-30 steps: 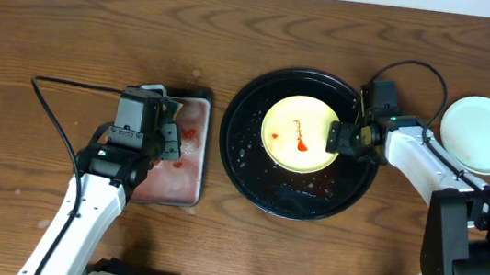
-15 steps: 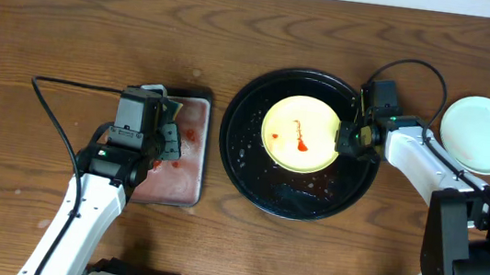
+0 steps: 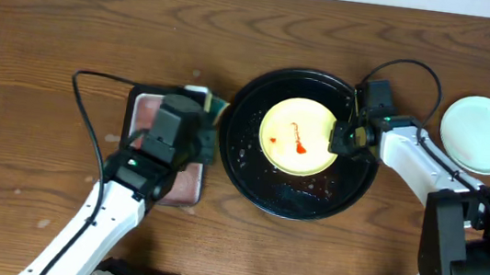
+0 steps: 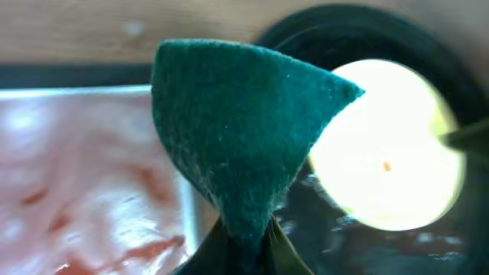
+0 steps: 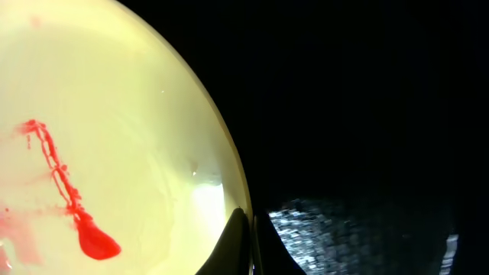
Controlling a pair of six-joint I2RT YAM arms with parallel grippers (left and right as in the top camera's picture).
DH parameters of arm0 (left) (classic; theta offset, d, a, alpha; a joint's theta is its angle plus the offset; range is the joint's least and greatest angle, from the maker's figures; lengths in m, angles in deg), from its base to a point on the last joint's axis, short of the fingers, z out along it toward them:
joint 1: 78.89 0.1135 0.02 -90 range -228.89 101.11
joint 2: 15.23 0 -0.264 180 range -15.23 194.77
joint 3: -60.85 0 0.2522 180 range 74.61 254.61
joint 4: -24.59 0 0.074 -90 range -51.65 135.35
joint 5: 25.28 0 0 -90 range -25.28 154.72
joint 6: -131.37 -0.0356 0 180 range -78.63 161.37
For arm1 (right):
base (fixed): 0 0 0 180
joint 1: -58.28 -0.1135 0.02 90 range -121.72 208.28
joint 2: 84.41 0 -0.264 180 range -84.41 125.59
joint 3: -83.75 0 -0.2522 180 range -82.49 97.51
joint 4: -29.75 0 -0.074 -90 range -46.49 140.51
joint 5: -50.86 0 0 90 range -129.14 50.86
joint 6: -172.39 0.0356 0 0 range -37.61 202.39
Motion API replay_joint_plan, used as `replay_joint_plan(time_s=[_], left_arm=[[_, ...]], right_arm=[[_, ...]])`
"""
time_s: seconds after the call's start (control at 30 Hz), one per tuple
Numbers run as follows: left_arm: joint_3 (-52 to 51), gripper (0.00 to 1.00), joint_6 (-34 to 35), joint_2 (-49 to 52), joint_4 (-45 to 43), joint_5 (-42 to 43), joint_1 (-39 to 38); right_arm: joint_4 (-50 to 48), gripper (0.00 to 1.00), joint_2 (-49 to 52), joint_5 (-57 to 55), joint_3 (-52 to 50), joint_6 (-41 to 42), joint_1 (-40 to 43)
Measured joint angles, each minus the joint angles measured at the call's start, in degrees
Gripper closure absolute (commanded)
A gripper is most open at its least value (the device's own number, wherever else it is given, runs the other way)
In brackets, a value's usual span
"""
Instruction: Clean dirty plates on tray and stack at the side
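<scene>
Pinning yellow plate (image 3: 291,152): your right gripper (image 5: 250,241) clamps its rim against sliding.
Sponge (image 4: 244,137): your left gripper (image 4: 244,248) grips it for wiping.

yellow plate (image 3: 293,136) 1 | pale plate (image 3: 481,135) 1 | round tray (image 3: 242,151) 1 | sponge (image 4: 237,130) 1

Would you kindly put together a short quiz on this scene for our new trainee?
1. True or false: the yellow plate lies on the black tray.
2. What does the left pincer hold? A. a green sponge; B. a spoon; C. nothing.
3. Fill in the gap: the smear on the yellow plate is coloured ____.
Key: 1 true; 2 A; 3 red.
</scene>
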Motion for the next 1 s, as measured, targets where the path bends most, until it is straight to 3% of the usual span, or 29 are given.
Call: replay_joint_plan(time_s=[0.2,0.37,0.6,0.73,1.0], left_arm=[[0.07,0.93,6.27,3.08,-6.8,2.01,-3.21],[0.11,0.93,13.46,12.87,-16.59,8.68,-4.94],[0.17,0.93,20.0,20.72,-20.35,12.61,-8.17],[0.17,0.93,25.31,22.43,-20.37,11.67,-10.25],[0.17,0.93,28.76,22.97,-24.26,7.19,-11.39]], right_arm=[[-0.24,0.99,0.0,0.57,0.0,4.0,-3.28],[-2.08,0.99,0.02,0.55,0.0,7.63,-6.43],[-2.99,0.99,0.02,1.27,0.0,9.49,-8.79],[-3.08,0.99,0.02,1.4,0.0,10.51,-8.83],[-3.1,0.99,0.02,1.44,0.0,10.97,-10.6]])
